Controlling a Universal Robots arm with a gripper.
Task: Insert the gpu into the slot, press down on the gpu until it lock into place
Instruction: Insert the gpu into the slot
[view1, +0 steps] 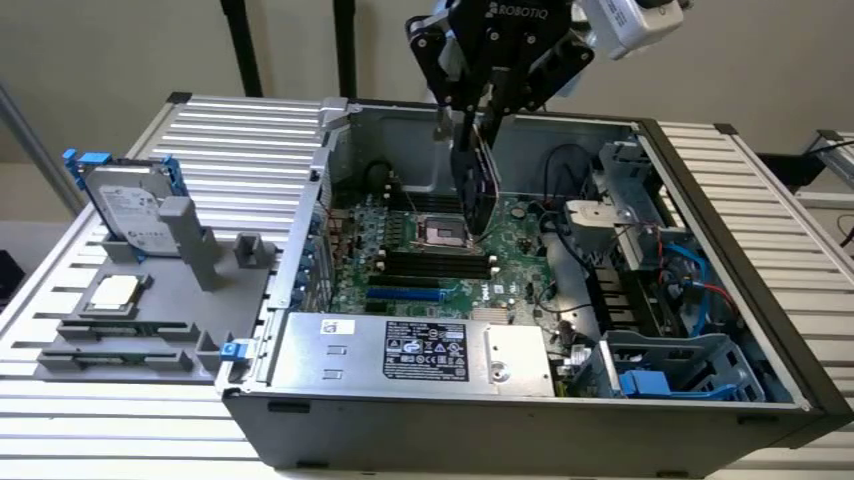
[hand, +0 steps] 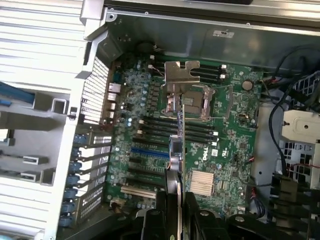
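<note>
Above, off-line from long bright-blue plastic slot (view1: 403, 295), gripper (view1: 467, 120) fingers pinch thin black gpu card (view1: 478, 195); square edge w/ slot first.

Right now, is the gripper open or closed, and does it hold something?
Gripper: closed on the thin flat black gpu card, held upright above the green motherboard.

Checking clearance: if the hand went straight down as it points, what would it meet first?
The gpu in the hand would likely touch the motherboard near the CPU socket first, not the blue slot; depth unclear.
</note>
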